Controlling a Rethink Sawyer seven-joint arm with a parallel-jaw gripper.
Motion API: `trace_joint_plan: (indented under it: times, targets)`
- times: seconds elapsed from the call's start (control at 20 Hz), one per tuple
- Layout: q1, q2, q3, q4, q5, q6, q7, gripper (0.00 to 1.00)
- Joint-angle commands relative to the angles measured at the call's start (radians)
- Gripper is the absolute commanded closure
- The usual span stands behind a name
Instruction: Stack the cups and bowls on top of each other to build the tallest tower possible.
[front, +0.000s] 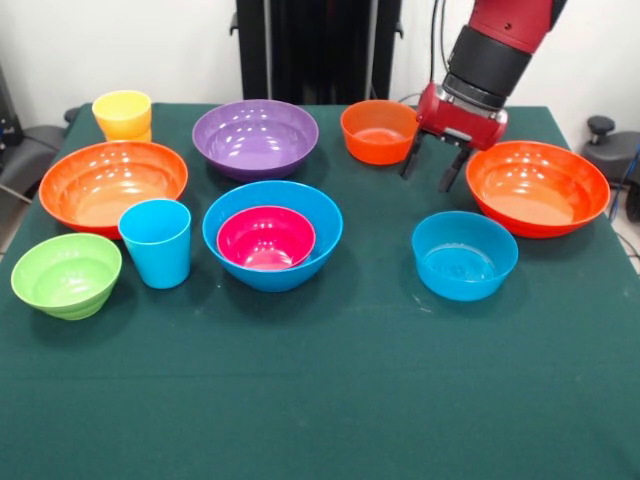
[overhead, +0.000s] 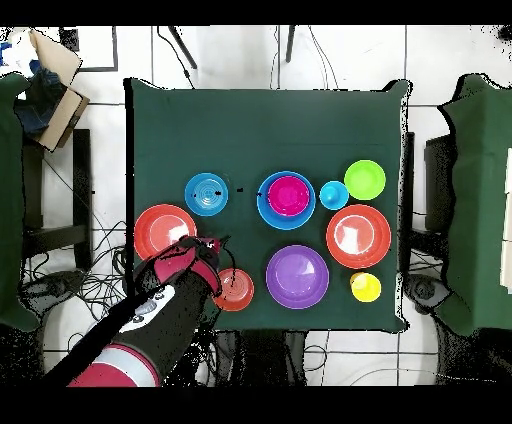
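My gripper (front: 432, 168) is open and empty. It hangs just above the table between the small orange bowl (front: 378, 130) and a large orange bowl (front: 537, 185). In the overhead view the gripper (overhead: 212, 243) shows beside that large orange bowl (overhead: 160, 228). The small magenta bowl (front: 266, 238) sits nested in the large blue bowl (front: 322, 235) at the table's middle. The medium blue bowl (front: 464, 255) stands alone in front of the gripper. The sky blue cup (front: 156, 242) stands upright left of the nested pair. The yellow cup (front: 123, 115) is at the far left corner.
The large purple bowl (front: 255, 138) stands behind the nested pair. The second large orange bowl (front: 112, 183) and the ribbed lime green bowl (front: 66, 274) are on the left. Other tables stand at both sides of the table.
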Motion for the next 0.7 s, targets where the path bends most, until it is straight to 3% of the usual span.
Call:
trace_joint_plan:
  times: [0.05, 0.5, 0.7]
  targets:
    - [-0.007, 0.022, 0.133, -0.105, 0.018, -0.012, 0.096, 0.0]
    - [-0.023, -0.023, 0.151, -0.09, 0.006, 0.032, 0.078, 0.0]
    - [-0.007, -0.009, 0.139, -0.11, 0.023, 0.045, 0.091, 0.0]
